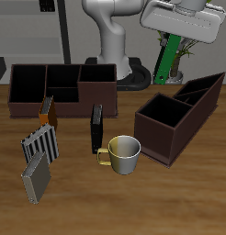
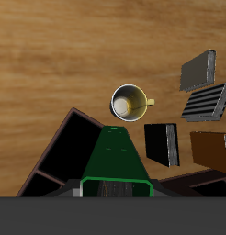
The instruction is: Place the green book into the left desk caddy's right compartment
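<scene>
- Counter: it carries two brown caddies, a mug, a black book and grey striped books; of these, only the diagonal caddy has a part in the placement.
- Left desk caddy: it sits diagonally on the counter, far from the other caddy. Its right compartment, the large square section, is open and holds nothing.
- Green book: it is lifted clear of the counter, hanging upright beneath my tool, above and behind the caddy's far end.
- My tool: clamped on the green book's upper end.
- Progress, as I judge it: pickup done. Carrying over the compartment, lowering and releasing are left.
- Mug: near the compartment's front corner, apart from it.
</scene>
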Controlling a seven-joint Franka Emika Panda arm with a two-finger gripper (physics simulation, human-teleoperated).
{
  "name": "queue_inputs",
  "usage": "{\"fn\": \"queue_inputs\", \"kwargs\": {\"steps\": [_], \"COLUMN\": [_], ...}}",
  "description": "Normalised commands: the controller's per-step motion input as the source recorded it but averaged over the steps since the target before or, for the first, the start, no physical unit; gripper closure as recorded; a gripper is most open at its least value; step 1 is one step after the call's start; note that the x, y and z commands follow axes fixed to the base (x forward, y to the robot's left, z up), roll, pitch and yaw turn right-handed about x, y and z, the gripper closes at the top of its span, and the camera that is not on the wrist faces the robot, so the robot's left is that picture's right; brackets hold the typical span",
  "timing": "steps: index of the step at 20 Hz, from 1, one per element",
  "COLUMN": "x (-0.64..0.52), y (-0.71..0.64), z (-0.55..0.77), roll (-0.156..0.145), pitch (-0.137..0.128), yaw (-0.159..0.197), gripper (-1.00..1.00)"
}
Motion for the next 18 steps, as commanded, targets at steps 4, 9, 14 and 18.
{"fn": "queue_inputs", "kwargs": {"steps": [4,9,14,18], "x": [0.02,0.05,0.13,0.09], "y": [0.36,0.25,0.08,-0.07], "z": [-0.11,-0.08,-0.21,-0.15], "roll": [0.038,0.026,0.022,-0.005], "pitch": [0.030,0.013,0.027,0.019], "yaw": [0.007,-0.009,-0.020,-0.035], "gripper": [1.00,1.00,1.00,1.00]}}
